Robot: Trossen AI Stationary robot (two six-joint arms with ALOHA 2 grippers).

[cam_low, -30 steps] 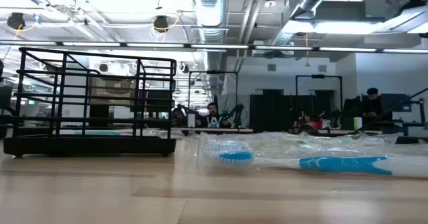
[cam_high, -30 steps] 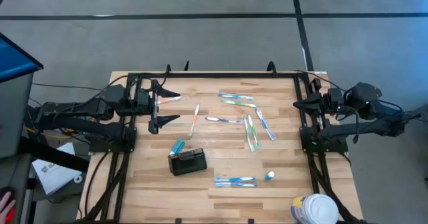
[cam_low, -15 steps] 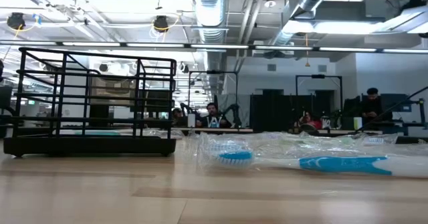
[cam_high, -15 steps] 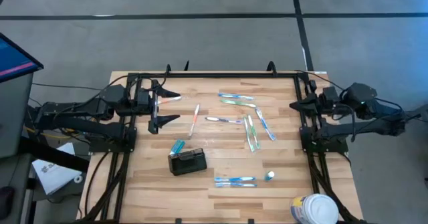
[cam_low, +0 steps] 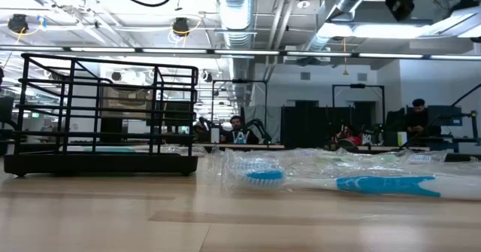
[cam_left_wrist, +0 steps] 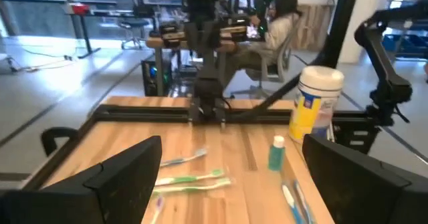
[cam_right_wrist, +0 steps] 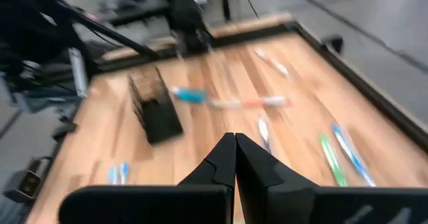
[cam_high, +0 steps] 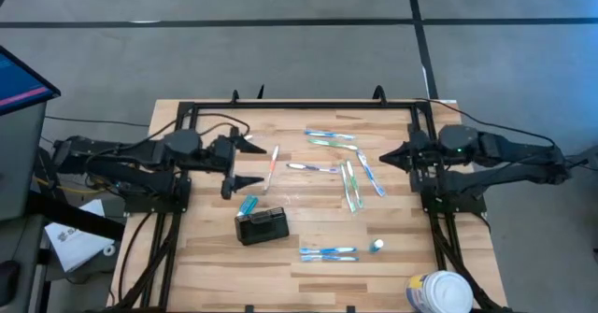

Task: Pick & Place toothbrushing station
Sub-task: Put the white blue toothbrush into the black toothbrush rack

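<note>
On the wooden table (cam_high: 215, 257), the toothbrushing station (cam_high: 262, 226) stands upright, with a teal tube (cam_high: 249, 204) just beside it. My left gripper (cam_high: 246, 162) is above the table near the station, fingers wide open and holding nothing. Well apart from the station, my right gripper (cam_high: 385, 156) is fully closed and empty, over some scattered toothbrushes (cam_high: 353, 184).

Grey floor (cam_high: 280, 51); ceiling ducts (cam_low: 240, 11) and striplights.

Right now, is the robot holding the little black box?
No, the black box sits on the table, apart from the open left gripper.
</note>
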